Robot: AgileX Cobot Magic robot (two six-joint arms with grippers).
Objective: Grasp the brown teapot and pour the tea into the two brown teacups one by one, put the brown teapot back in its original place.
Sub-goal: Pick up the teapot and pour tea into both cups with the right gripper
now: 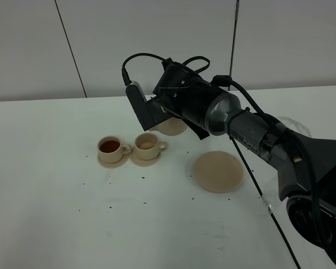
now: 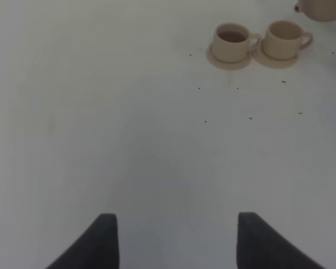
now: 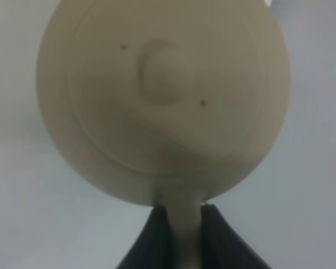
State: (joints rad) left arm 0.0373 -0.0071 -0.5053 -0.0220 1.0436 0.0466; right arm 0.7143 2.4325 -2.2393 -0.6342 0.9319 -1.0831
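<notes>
This looks like a lab, a room for testing robots. The table is bare and white. The wall behind it is plain grey panels. A big black robot arm with loose cables reaches over two small cups.

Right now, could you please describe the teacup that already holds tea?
On the white table, left of the wide flat beige ceramic saucer, stand two small beige ceramic teacups. Yours is the one farther from that saucer: only it shows dark reddish tea.
</notes>
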